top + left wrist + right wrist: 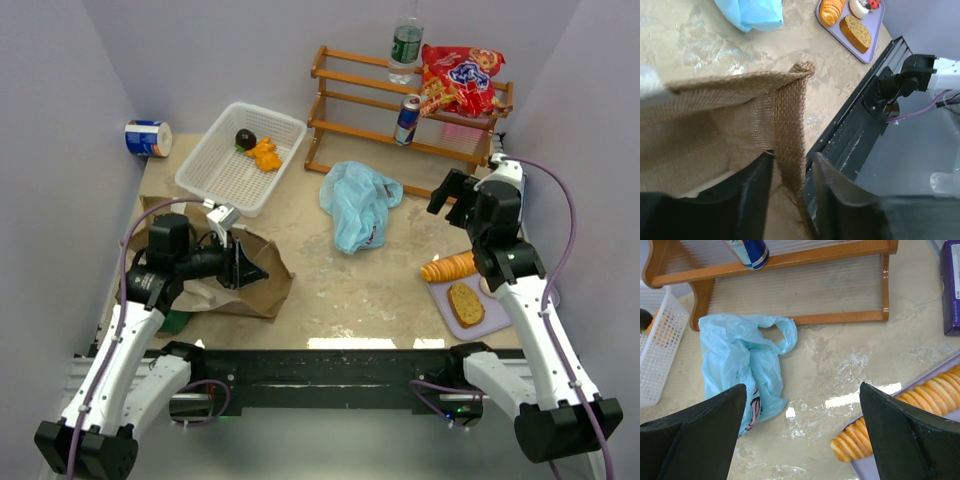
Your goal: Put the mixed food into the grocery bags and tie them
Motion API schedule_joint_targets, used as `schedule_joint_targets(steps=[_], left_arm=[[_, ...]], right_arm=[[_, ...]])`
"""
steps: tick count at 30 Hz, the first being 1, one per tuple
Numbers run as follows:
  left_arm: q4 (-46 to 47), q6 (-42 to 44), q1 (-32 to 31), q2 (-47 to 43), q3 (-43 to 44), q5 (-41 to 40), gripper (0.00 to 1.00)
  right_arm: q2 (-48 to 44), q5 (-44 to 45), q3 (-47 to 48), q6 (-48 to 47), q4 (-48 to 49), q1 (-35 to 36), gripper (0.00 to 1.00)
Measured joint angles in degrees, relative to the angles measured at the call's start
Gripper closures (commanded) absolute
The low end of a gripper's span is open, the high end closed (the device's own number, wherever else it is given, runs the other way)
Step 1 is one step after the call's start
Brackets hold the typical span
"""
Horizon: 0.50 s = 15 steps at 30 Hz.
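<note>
The brown paper bag point(262, 290) lies at the front left. My left gripper point(258, 270) straddles its rim, open but narrowed, with the brown edge point(790, 130) between the fingers and a thin gap on one side. The light blue plastic bag point(355, 205) lies crumpled mid-table. My right gripper point(455, 192) hovers wide open to the bag's right, empty point(802, 387). A bottle point(405, 45), red crisp packet point(460, 78) and soda can point(407, 118) sit on the rack. Dark point(245, 138) and orange point(265, 155) produce lie in the basket. A bread slice point(465, 303), ridged orange pastry point(448, 266) and mushroom point(860, 6) rest on the purple tray point(874, 22).
A white mesh basket point(215, 175) stands at the back left and a wooden rack point(350, 100) along the back. A blue-and-white can point(148, 138) lies in the far left corner. A green round thing point(178, 322) peeks from under the left arm. Walls close in on both sides.
</note>
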Motion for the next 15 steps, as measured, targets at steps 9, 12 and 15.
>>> schedule_joint_targets(steps=[9, 12, 15], left_arm=[[17.88, -6.45, -12.61, 11.41, 0.07, -1.53, 0.90], [23.04, -8.74, -19.41, 17.31, 2.34, -4.50, 0.92], [29.99, -11.65, -24.65, 23.23, 4.33, -7.91, 0.93]], right_arm=[[3.82, -10.80, 1.44, -0.87, -1.57, 0.04, 0.02], [4.24, -14.08, 1.77, -0.42, -1.44, 0.48, 0.02], [3.61, -16.72, 1.66, 0.33, -1.01, 1.05, 0.01]])
